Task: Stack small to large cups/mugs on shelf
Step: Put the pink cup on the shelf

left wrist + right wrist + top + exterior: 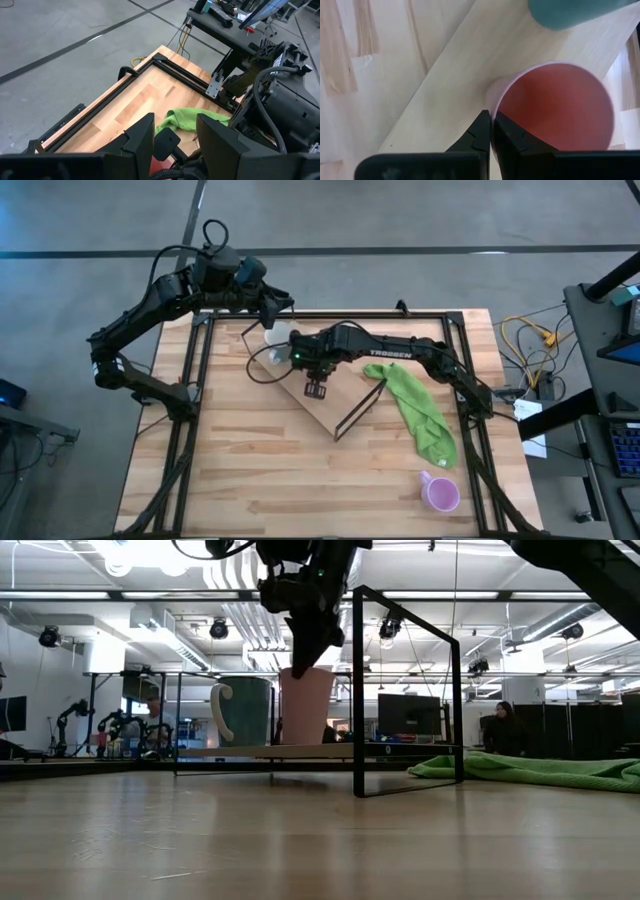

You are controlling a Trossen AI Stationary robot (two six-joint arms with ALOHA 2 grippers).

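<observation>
Right gripper (491, 131) sits directly over the near wall of the salmon-pink cup (555, 107), fingers clenched on the rim: one finger inside, one outside, per right wrist view. In the low view the gripper (305, 652) comes straight down onto the cup (305, 705), which stands upright on the shelf (230, 751), base on the plank. So the cup's long axis is vertical and in line w/ the fingers' approach; any lift or release goes straight up.

The teal handled mug (243, 710) stands just beside the pink cup on the same plank, handle pointing away from it; its rounded side shows at the edge of the right wrist view (570, 12). Judged: little clearance on that side, so sideways drift risks a knock.

Left gripper (272, 308) hangs near the shelf's far end, fingers released, nothing between them.

Lilac-purple mug (440, 493) is well apart, on the table (250, 480) at the near right corner, past the green cloth (420, 412). Right arm is nearer to it.
</observation>
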